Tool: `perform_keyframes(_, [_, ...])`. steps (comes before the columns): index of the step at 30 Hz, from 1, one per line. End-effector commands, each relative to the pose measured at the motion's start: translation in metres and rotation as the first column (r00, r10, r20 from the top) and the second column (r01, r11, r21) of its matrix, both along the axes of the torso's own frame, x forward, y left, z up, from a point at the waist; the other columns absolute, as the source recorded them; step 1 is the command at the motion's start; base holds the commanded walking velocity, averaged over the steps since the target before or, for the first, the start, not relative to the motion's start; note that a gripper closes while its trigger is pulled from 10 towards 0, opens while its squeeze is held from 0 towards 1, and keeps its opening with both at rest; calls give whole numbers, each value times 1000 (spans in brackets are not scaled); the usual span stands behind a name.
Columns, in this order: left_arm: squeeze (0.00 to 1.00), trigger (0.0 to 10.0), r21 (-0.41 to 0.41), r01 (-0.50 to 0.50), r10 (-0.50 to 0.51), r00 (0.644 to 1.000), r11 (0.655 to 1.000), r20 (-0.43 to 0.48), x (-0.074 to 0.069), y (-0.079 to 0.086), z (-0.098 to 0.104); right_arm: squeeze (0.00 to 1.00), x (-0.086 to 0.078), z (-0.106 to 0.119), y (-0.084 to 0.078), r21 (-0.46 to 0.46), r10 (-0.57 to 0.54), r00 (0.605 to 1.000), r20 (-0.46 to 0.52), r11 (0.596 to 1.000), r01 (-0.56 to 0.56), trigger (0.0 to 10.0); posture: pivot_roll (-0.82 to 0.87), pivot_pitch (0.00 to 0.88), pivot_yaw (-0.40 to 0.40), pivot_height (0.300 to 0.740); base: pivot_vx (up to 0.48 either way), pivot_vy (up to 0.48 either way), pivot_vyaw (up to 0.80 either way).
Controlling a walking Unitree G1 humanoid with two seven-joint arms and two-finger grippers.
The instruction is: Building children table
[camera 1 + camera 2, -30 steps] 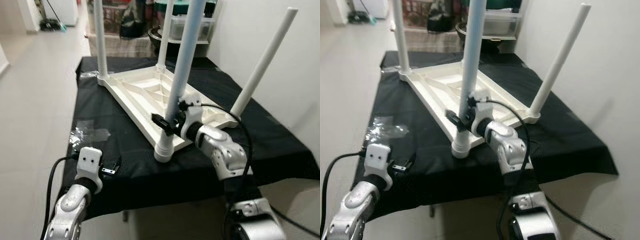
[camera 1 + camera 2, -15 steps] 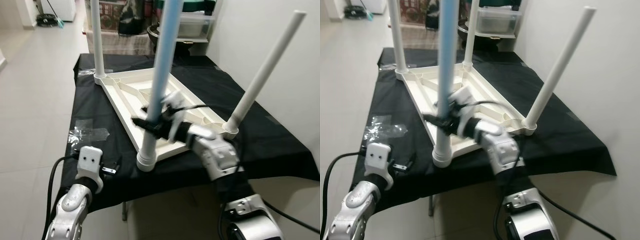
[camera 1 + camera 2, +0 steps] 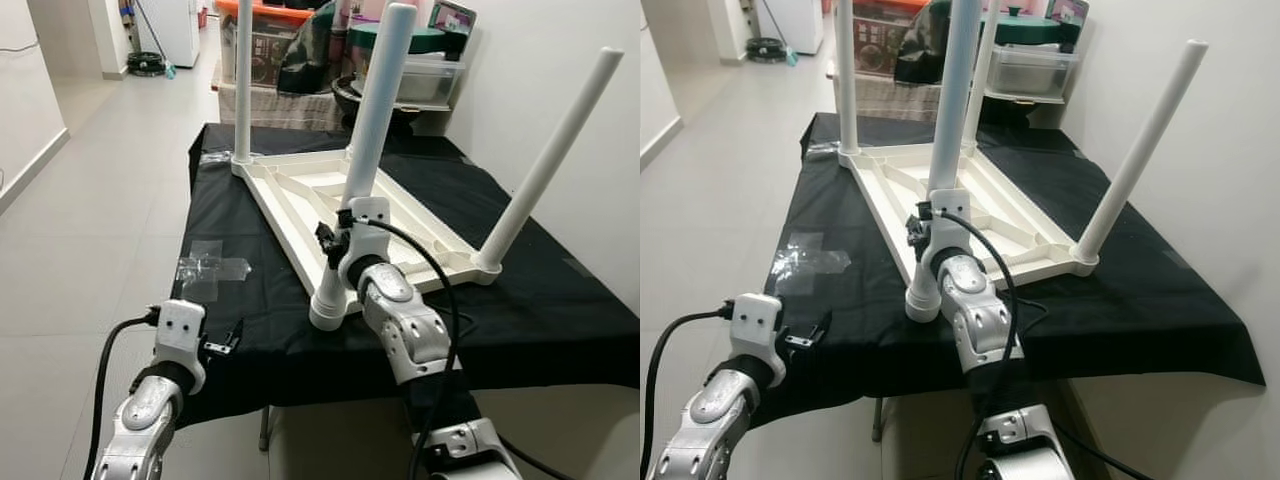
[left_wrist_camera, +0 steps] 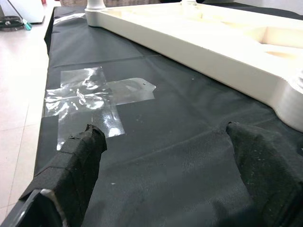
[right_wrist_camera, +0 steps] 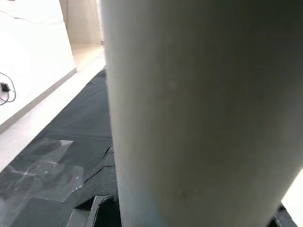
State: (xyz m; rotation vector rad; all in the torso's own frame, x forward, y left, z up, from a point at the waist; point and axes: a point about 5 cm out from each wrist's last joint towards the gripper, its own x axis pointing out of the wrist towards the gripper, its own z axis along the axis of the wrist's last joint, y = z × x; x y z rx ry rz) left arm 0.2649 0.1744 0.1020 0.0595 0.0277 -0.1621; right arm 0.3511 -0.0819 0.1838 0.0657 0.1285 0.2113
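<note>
The right gripper (image 3: 335,243) is clamped on the near leg (image 3: 372,130) of the table (image 3: 970,215), low on the leg, a little above the round socket (image 3: 329,310) where the leg meets the top. In the right wrist view the leg (image 5: 199,113) stands hard against the camera, with the dark bases of the fingers on either side of it. A black cable (image 3: 440,300) loops from the gripper back along the silver right arm (image 3: 400,325).

The table lies upside down — top flat on the black cloth (image 3: 250,320), its ribbed underside up — and four white legs rise from its corners. The near leg is at the corner closest to the robot. Right of it, at the next corner, stands the right leg (image 3: 555,155), tilted outward. Beyond the near leg, at the far corners, stand the far left leg (image 3: 243,80) and a fourth leg (image 3: 983,85), partly hidden behind the near one.

Left of the near leg, on the cloth, lies a cross of clear tape. Nearer the robot than the tape, the left gripper (image 3: 222,342) hovers over the cloth's front edge, well apart from the table; its fingers (image 4: 80,161) are spread with nothing between them, the tape and the table's edge ahead of them.

Past the far legs, beyond the cloth, stand storage boxes (image 3: 415,75) — some clear, one with an orange lid — and dark bags. Pale floor tiles (image 3: 110,200) run along the left of the cloth.
</note>
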Motion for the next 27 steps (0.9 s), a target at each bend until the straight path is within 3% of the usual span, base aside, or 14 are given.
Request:
perform_keyframes(1, [0, 10000, -6, 3, -3, 1000, 1000, -5, 2, -2, -2, 863, 1, -9, -20, 126, 60, 997, -45, 991, -53, 10000, 32, 0, -137, 740, 0, 0, 0])
perform_keyframes(5, [0, 10000, -6, 15, -15, 1000, 1000, -6, 3, -5, -2, 1000, 3, 24, -21, 220, 349, 926, 142, 901, -373, 10000, 30, 0, -139, 740, 0, 0, 0])
perform_keyframes(6, [0, 10000, -3, 17, -17, 1000, 1000, -5, 4, -5, -2, 1000, 2, 35, -20, 172, 484, 851, 201, 838, -517, 10000, 30, 0, -139, 740, 0, 0, 0])
perform_keyframes(8, [0, 10000, -3, 17, -17, 1000, 1000, -5, 4, -5, -2, 1000, 2, 35, -20, 172, 484, 851, 201, 838, -517, 10000, 30, 0, -139, 740, 0, 0, 0])
perform_keyframes(9, [0, 10000, -1, 15, -15, 1000, 1000, -4, 4, -3, -2, 0, 5, 43, -23, 103, 535, 815, 224, 819, -565, 10000, 32, 0, -139, 740, 0, 0, 0])
perform_keyframes(14, [0, 10000, 2, 15, -15, 1000, 1000, 2, 6, -3, 0, 0, 4, 50, -19, 16, 670, 703, 238, 721, -693, 10000, 32, 0, -138, 740, 0, 0, 0])
perform_keyframes(15, [0, 10000, 2, 17, -17, 1000, 1000, 6, 7, -4, 1, 0, 0, 49, -14, 5, 744, 624, 238, 642, -767, 7608, 41, 0, -140, 740, 0, 0, 0])
perform_keyframes(17, [0, 10000, 2, 17, -17, 1000, 1000, 6, 7, -4, 1, 0, 0, 49, -14, 5, 744, 624, 238, 642, -767, 7608, 41, 0, -140, 740, 0, 0, 0])
perform_keyframes(18, [0, 10000, 3, 19, -19, 1000, 1000, 8, 7, -4, 1, 0, -3, 45, -9, 6, 777, 585, 230, 600, -800, 0, 45, 0, -143, 740, 0, 0, 0])
perform_keyframes(20, [0, 10000, 3, 17, -17, 1000, 1000, 8, 6, -4, 1, 0, 1, 34, -1, 4, 720, 671, 176, 681, -732, 0, 48, 0, -147, 740, 0, 0, 0])
perform_keyframes(21, [0, 10000, 4, 15, -15, 1000, 1000, 7, 5, -3, 0, 0, 12, 19, 3, 11, 571, 818, 74, 820, -573, 0, 48, 0, -149, 740, 0, 0, 0])
perform_keyframes(23, [0, 10000, 4, 15, -15, 1000, 1000, 7, 5, -3, 0, 0, 12, 19, 3, 11, 571, 818, 74, 820, -573, 0, 48, 0, -149, 740, 0, 0, 0])
perform_keyframes(25, [0, 10000, 3, 10, -10, 1000, 1000, 3, 2, -2, -1, 0, 11, -33, -18, -78, -26, 987, -158, 997, 14, 0, 42, 0, -146, 740, 0, 0, 0])
perform_keyframes(27, [0, 10000, 3, 12, -12, 1000, 1000, 1, 2, -3, -2, 0, 4, -42, -22, -97, -97, 979, -180, 992, 80, 0, 42, 0, -146, 740, 0, 0, 0])
